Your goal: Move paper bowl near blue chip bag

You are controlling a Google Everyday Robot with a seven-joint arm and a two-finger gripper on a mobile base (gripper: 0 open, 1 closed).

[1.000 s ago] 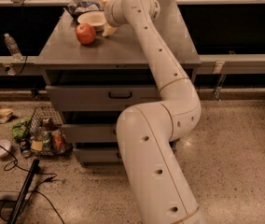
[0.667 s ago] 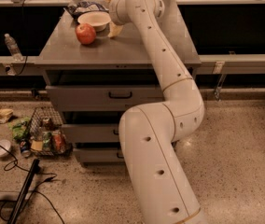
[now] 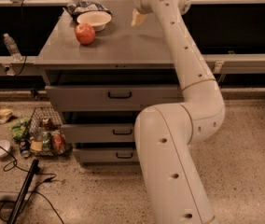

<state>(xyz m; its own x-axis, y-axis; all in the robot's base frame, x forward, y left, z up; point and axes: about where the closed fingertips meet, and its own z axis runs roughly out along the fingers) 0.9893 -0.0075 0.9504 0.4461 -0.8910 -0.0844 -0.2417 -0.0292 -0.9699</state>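
The paper bowl (image 3: pixel 94 19) is a shallow cream-white bowl standing at the back left of the grey cabinet top (image 3: pixel 123 45). The blue chip bag (image 3: pixel 85 7) lies wrinkled right behind it, touching or nearly touching its far rim. A red apple (image 3: pixel 85 33) sits just in front of the bowl. My gripper (image 3: pixel 138 17) hangs at the back middle of the top, to the right of the bowl and apart from it. It holds nothing that I can see.
The cabinet has three drawers with dark handles (image 3: pixel 120 95). On the floor at the left are a wire basket of snacks (image 3: pixel 46 136), a small white bowl (image 3: pixel 0 149), a green packet (image 3: pixel 19 129) and black cables (image 3: pixel 23 190). A water bottle (image 3: pixel 11 45) stands on the left ledge.
My gripper has drawn away to the right from the bowl. The bowl now stands free next to the blue chip bag.
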